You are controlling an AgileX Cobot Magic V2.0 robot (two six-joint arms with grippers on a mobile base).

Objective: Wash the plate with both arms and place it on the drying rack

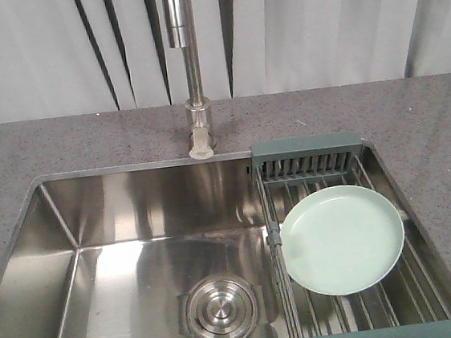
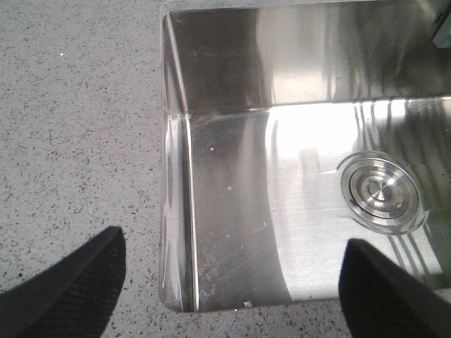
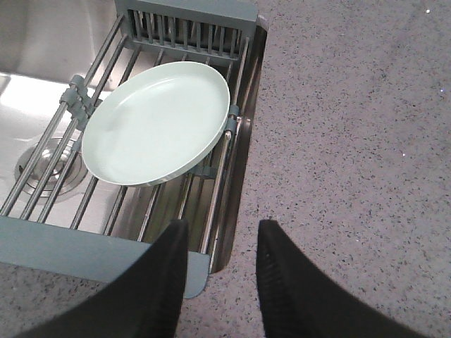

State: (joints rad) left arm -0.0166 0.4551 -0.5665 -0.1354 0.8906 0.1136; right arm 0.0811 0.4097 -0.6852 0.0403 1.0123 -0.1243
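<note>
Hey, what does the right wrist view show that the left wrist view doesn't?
Only the right wrist view shows the plate lying flat on the drying rack, with the right gripper open above the rack's near corner. Only the left wrist view shows the sink's bare left wall and the open left gripper. Both show the drain, the steel basin and the speckled counter.

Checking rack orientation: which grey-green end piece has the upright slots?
The far end piece by the faucet has the upright slots. The near end piece is a plain bar. The plate lies flat between them.
</note>
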